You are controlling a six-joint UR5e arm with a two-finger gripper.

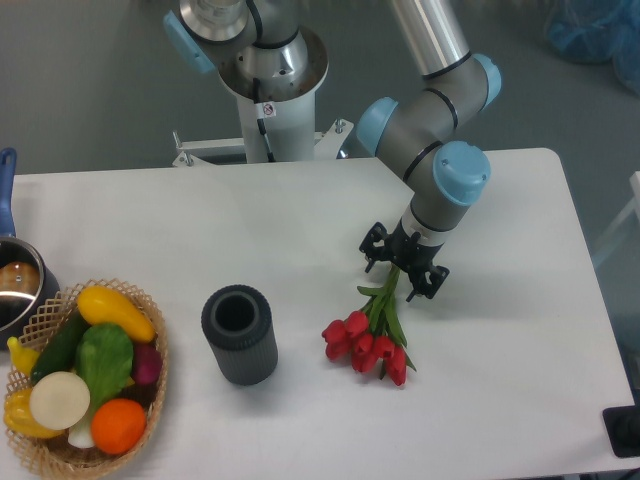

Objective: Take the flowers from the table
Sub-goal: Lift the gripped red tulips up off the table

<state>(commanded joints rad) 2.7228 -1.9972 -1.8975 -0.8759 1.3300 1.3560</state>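
Observation:
The flowers point(368, 345), a bunch of red tulips with green stems, lie on the white table point(500, 350) right of centre. The blooms point to the front and the stems run back and up toward the arm. My gripper point(402, 263) points down at a slight tilt over the upper end of the stems. Its black fingers point(374, 244) stand spread on either side of the stems, so it looks open. The stem ends are hidden beneath the gripper body. I cannot tell whether the fingers touch the stems.
A dark grey cylindrical cup point(240, 335) stands upright left of the flowers. A wicker basket point(150, 400) of colourful vegetables sits at the front left corner. A metal pot point(15, 285) with a blue handle is at the left edge. The robot base point(270, 90) stands behind the table.

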